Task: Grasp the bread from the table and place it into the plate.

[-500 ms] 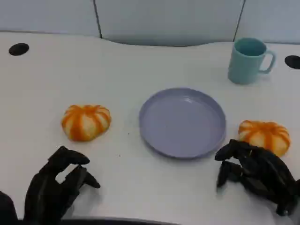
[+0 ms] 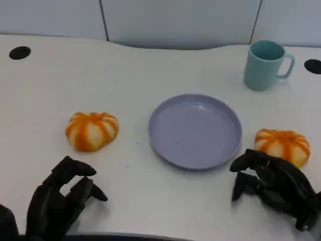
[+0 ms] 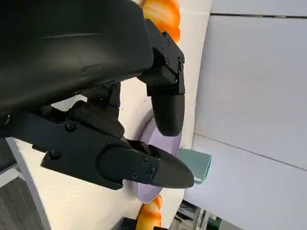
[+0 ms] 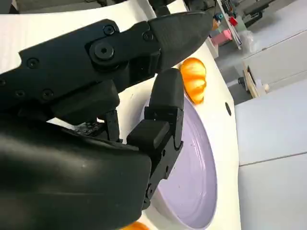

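Centrally, a round lavender plastic plate point(image 2: 195, 131) lies flat on the smooth white tabletop point(image 2: 150, 75), with nothing in it. Two round orange-and-white striped bread rolls rest on the bare surface, one on each side of the plate: the left roll point(image 2: 92, 130) sits well apart from the plate's rim, and the right roll point(image 2: 282, 144) sits near the rim without touching it. A pale teal ceramic mug point(image 2: 266, 65) stands upright beyond the plate, toward the far right, its handle turned to the right. Two black round cable ports are set into the tabletop, one at the far left point(image 2: 20, 52) and one at the far right edge point(image 2: 313, 66). The table's far edge curves inward and meets pale grey-white wall panels point(image 2: 180, 22) divided by thin dark vertical seams.

The robot's black left hand point(image 2: 62, 198) is at the near left edge, fingers loosely curled and apart, grasping nothing, well short of the left roll. The black right hand point(image 2: 271, 185) is just in front of the right roll, fingers point(image 2: 245, 161) spread and partly bent, also released and holding nothing; whether it touches the roll cannot be told. The right wrist view shows the plate point(image 4: 192, 177) beyond the fingers and, past the table, blurred cabinets and coloured clutter point(image 4: 230, 26).
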{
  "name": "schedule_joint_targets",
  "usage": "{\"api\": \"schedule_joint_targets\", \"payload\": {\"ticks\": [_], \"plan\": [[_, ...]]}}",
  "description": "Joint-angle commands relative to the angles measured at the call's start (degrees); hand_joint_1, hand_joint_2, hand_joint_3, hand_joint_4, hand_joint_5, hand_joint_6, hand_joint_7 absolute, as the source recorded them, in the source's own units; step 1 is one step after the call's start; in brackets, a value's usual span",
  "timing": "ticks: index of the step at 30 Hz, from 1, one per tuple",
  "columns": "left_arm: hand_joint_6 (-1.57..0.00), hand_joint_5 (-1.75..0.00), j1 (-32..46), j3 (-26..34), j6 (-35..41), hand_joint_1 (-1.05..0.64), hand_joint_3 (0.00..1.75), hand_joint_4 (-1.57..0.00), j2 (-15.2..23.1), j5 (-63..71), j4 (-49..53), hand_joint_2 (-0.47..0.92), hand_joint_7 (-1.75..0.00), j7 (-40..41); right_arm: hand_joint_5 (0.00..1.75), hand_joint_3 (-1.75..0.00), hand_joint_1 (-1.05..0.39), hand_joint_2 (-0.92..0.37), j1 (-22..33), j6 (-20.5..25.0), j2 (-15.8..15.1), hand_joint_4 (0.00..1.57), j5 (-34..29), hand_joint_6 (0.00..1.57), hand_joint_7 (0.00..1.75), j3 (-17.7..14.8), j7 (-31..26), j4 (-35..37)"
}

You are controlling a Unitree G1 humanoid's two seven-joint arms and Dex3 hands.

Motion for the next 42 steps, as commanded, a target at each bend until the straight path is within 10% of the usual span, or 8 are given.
{"api": "schedule_joint_targets", "payload": {"ticks": [1,24,42], "plan": [[-0.39,-1.75,0.4,0.3,0.1,-0.76,0.14,-0.51,0.4,-0.4,-0.5,0.92,-1.50,-0.1,1.61,-0.09,-0.51,-0.92,1.5,1.3,-0.4,0.61,-0.7,0.74,1.05,-0.1,-0.9,1.5],[-0.40,-1.75,-0.2,-0.1,-3.1,-0.77,0.18,-0.45,1.4,1.8,-0.2,0.92,-1.45,0.3,1.61,-0.10,-0.51,-0.92,1.9,1.6,-0.1,0.60,-0.6,0.73,1.05,0.1,-0.7,0.5],[-0.48,-1.32,-2.5,-6.3,-10.8,-0.77,0.16,-0.28,10.9,22.9,-10.1,0.92,-0.50,12.4,1.56,-0.11,-0.53,-0.92,2.1,0.1,-0.1,0.62,-1.3,0.75,1.01,0.7,-1.2,1.1]]}}
